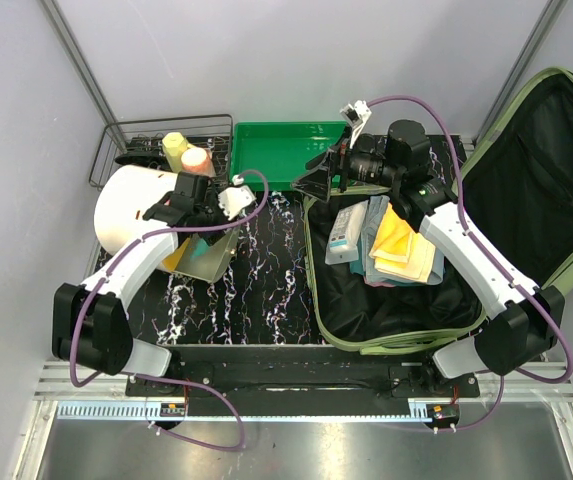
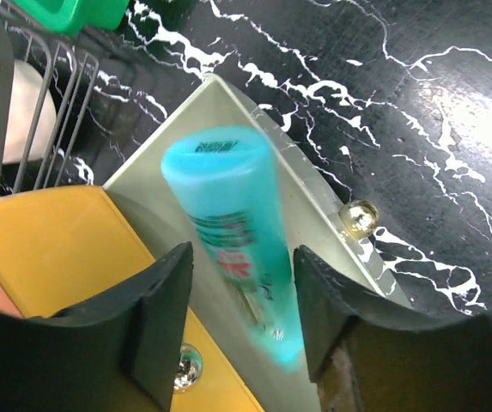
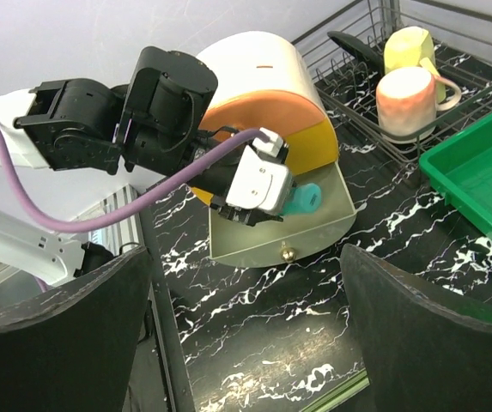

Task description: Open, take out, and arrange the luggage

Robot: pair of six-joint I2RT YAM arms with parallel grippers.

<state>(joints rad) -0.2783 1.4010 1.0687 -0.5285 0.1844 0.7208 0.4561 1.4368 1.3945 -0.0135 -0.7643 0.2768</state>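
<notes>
Black marbled counter (image 1: 266,290) carries all items. Left pincer (image 2: 244,257) jaws flank a blurred teal tube (image 2: 224,189) above a beige drawer (image 2: 314,215); whether they grip it cannot be told. Right pincer (image 3: 244,266) stands wide apart, empty. Luggage (image 1: 396,310) lies open at 3 o'clock.

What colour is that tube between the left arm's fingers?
Turquoise; the tube shows best in the left wrist view.

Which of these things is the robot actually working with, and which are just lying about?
Likely in the job: luggage, folded cloths in it, teal tube, drawer under it.
Seemingly lying about: green tray, wire rack, two mugs.
</notes>
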